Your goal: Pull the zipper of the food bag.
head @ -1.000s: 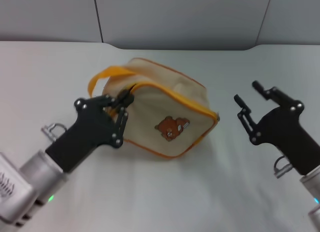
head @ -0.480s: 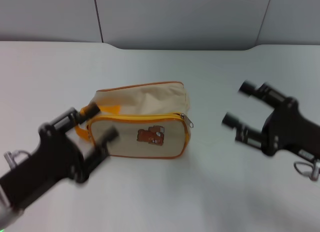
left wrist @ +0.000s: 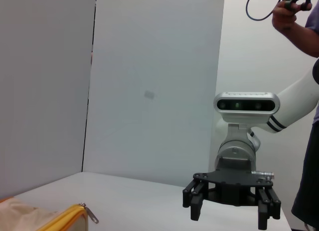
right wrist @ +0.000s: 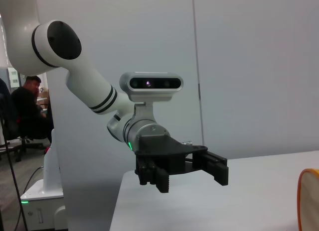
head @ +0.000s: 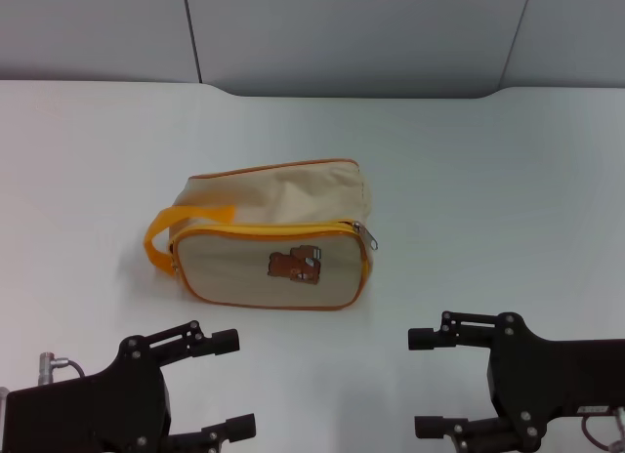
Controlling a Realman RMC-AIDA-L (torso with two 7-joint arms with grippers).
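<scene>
1. Left claw [head: 223, 385], black with two fingers spread wide and holding nothing, hovers low at the near left of the white table [head: 88, 160], well apart from the bag.
2. Boxy beige fabric food bag [head: 269, 233] with orange piping lies mid-table, bear patch facing the robot, orange loop handle [head: 171, 233] at its left end.
3. Thin zipper [head: 368, 235], its silver pull tab at the bag's right end, hangs free.
4. Right claw [head: 422, 383], black, also spread and empty, hovers near right.
</scene>
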